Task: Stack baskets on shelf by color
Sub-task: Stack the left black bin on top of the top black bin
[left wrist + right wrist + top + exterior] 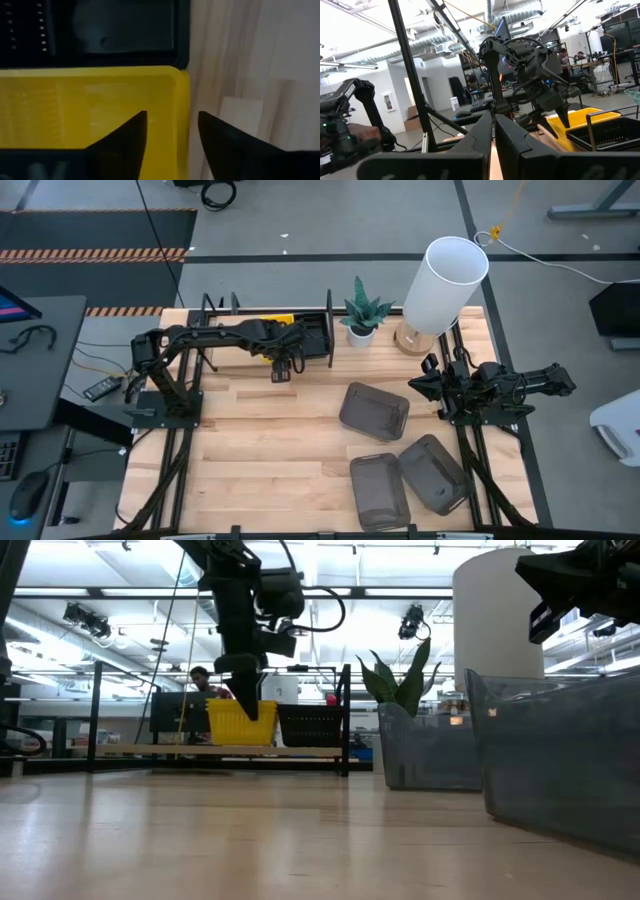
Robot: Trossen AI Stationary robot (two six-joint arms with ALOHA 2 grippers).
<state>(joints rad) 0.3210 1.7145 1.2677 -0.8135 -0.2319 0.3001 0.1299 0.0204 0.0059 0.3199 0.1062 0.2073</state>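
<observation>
The yellow baskets (272, 321) and the black slatted baskets (316, 338) stand side by side on the shelf (215, 345) at the table's far edge. In the low view the yellow stack (240, 725) rests on the shelf board (130, 751) with the black stack (310, 725) to its right. My left gripper (172, 137) is open above the yellow basket's wall (181, 100), near the corner next to the black basket (125, 30). One finger stands inside the wall, one outside. Three smoky grey baskets (373, 410), (380, 490), (433, 472) lie on the table. My right gripper (422, 386) is shut and waits at the table's right.
A white plant pot with a green plant (360, 328) and a tall white lamp (445, 285) stand at the far edge, right of the shelf. The shelf's black end post (346, 720) rises beside the black stack. Bare wood (250, 440) spans the table's left and middle.
</observation>
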